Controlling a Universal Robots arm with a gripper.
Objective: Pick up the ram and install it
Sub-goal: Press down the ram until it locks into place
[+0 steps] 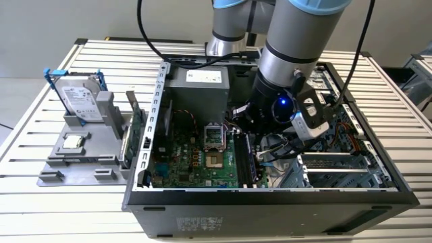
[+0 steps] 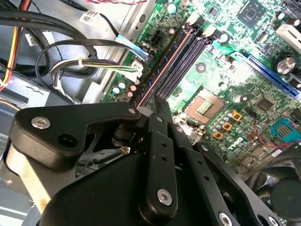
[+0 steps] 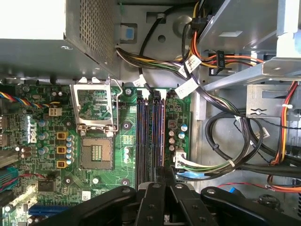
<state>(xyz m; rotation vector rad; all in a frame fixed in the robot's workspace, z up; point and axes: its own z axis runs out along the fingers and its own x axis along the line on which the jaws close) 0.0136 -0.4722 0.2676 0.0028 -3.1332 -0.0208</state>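
Reaching down into the open computer case (image 1: 270, 205), the arm (image 1: 290, 55) has its wrist low over the motherboard (image 1: 196, 162), at the side towards the exterior view's right. The case lies on its side on the slatted table (image 1: 68, 212).

In both wrist views the pincer (image 2: 162, 106) (image 3: 164, 175) hangs directly above one end of the row of memory slots (image 3: 150, 136). Its two black fingers (image 2: 160, 155) are drawn together with no gap visible between them.

The ram (image 2: 163, 66) appears to be the thin strip with a pinkish top edge. It stands on edge in the outermost slot, the one closest to the bundle of cables (image 2: 94, 66), and it runs away from the fingertips along the slot. Whether the tips touch or pinch its near end is hard to make out, since the pincer's own linkage covers that spot.

Beside the slots lies the open processor socket (image 3: 96, 155) (image 2: 204, 106), with its metal frame hinged up.

Well apart from the case, towards the exterior view's left, a grey holder (image 1: 81, 162) on the table carries a hard drive (image 1: 81, 98) with blue rails, standing upright. A larger green card (image 1: 137, 124) stands on edge just beside the case wall.
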